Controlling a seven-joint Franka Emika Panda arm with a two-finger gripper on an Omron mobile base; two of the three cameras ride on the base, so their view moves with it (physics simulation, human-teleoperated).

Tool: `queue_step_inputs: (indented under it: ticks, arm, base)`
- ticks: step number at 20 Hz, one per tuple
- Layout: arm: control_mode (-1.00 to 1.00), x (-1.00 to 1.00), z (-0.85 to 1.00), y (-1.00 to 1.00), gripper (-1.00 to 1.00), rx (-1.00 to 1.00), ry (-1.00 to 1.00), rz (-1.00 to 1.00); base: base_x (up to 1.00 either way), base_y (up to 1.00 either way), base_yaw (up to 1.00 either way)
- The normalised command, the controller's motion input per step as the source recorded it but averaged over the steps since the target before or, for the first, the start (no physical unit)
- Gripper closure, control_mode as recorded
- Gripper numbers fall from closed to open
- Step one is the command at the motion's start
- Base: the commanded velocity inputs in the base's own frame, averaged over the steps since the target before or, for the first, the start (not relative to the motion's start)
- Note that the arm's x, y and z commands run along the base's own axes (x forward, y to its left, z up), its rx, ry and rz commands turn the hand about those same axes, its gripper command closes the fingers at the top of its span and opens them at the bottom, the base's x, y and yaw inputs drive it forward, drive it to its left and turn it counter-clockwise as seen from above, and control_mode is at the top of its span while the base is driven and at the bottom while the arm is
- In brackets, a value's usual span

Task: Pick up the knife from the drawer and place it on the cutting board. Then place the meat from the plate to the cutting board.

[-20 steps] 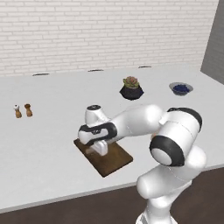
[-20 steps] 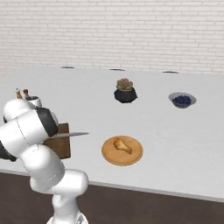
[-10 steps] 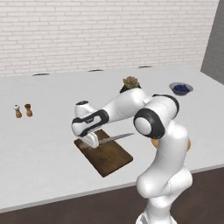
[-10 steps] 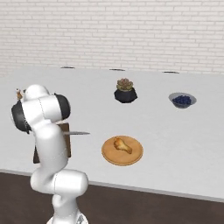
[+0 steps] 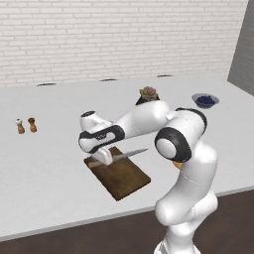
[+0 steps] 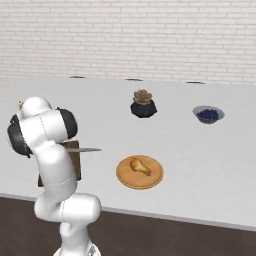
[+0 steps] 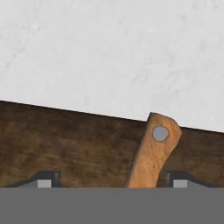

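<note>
One meat (image 6: 140,166) lump lies on the round plate (image 6: 125,177).

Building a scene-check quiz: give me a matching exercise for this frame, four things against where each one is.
Things:
1. knife
2. meat
3. cutting board
4. blue bowl

Places:
A. on the round wooden plate
B. far right of the counter, beyond the plate
C. flat on the counter under the gripper
D. blade sticking out sideways over the board, handle at the gripper

Pairs: 1-D, 2-A, 3-C, 4-B
</note>
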Motion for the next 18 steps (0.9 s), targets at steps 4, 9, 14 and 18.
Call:
queue_step_inputs:
  ticks: [4,9,14,18]
  arm:
    - [-1.00,-0.99,0.69,-0.74,-1.00,0.09,-0.30,0.00]
    - [-1.00,-0.57,1.00,-0.88,-1.00,0.16,-0.32,-0.05]
    - [-1.00,0.00,0.90,-0.97,-1.00,0.16,-0.01,-0.33]
    - [-1.00,0.00,0.30,-1.00,-1.00,0.10,0.10,-0.51]
  base:
    - [0.00,0.00,0.00]
    - [0.00,0.00,0.00]
    - [0.00,0.00,0.00]
    - [0.00,0.00,0.00]
